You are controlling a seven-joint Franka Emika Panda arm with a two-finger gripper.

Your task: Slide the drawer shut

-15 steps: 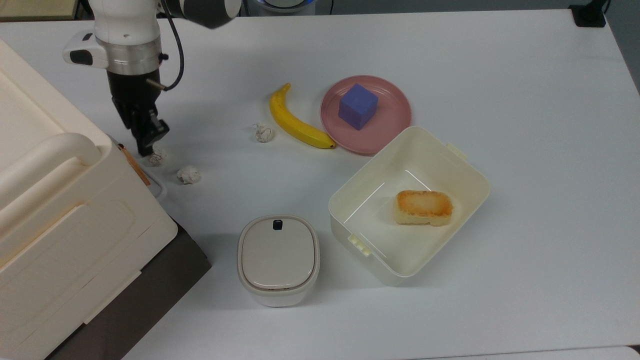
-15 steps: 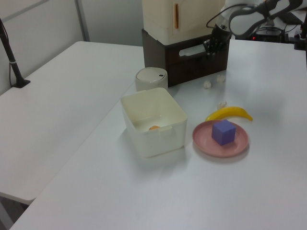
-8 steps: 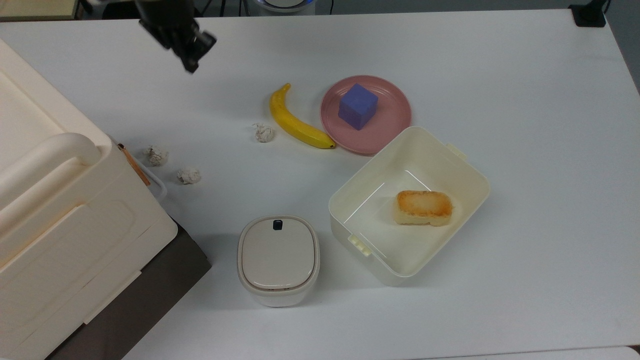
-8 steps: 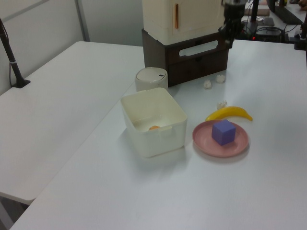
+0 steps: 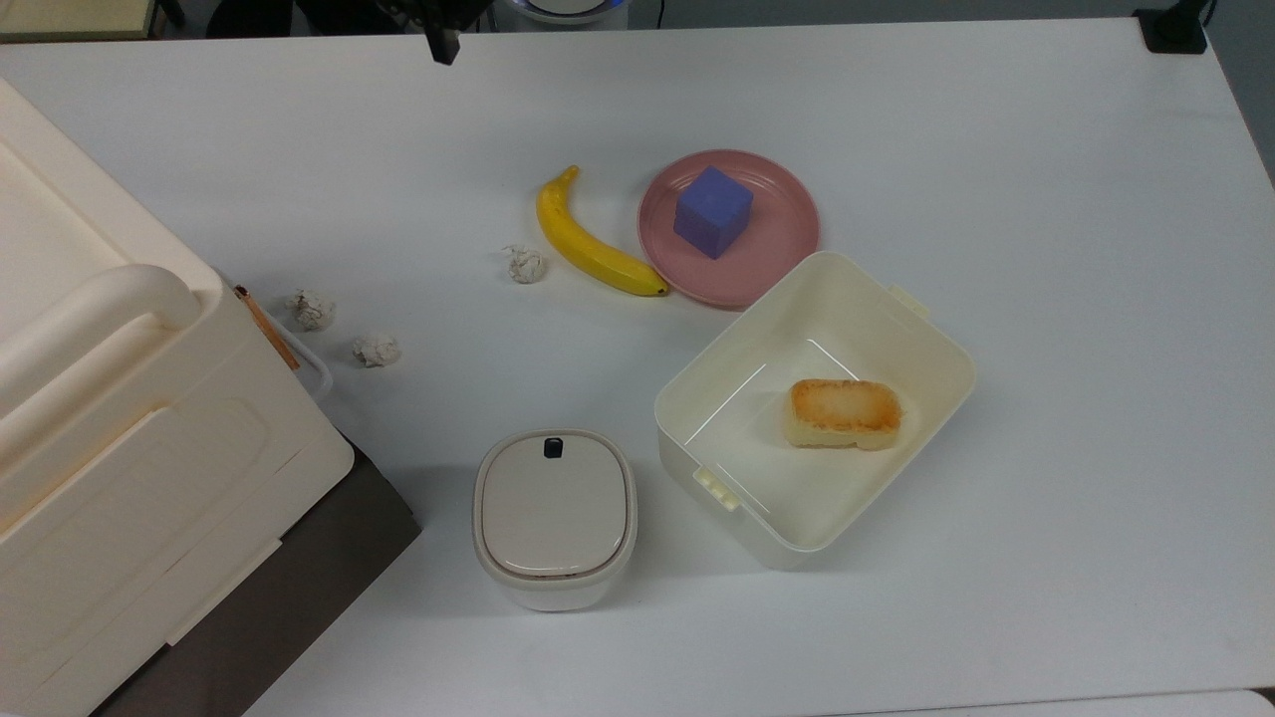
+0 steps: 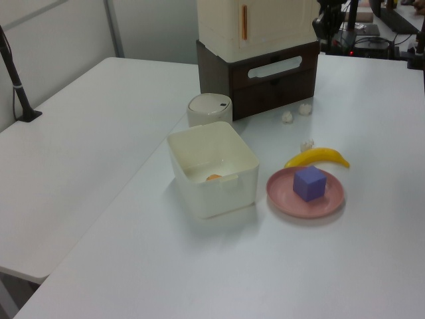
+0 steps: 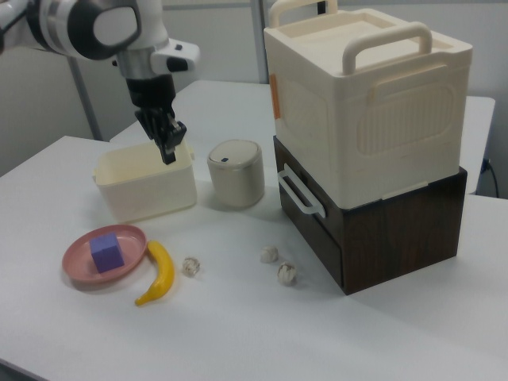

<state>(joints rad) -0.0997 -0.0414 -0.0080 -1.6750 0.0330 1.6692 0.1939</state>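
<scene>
Top view: my end effector [image 5: 441,45] sits at the upper edge, above the worktop [image 5: 996,149].
Left view: drawer [image 6: 275,83] flush in the dark base, apparently fully in.
Right view: end effector raised, fingers together, empty; white handle [image 7: 300,194] faces the paper balls [image 7: 277,264].

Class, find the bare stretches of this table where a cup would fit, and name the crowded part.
Bare: the table on the top view's right, beyond the open box and pink plate. Crowded: between the drawer, paper balls, lidded bin and banana.
</scene>
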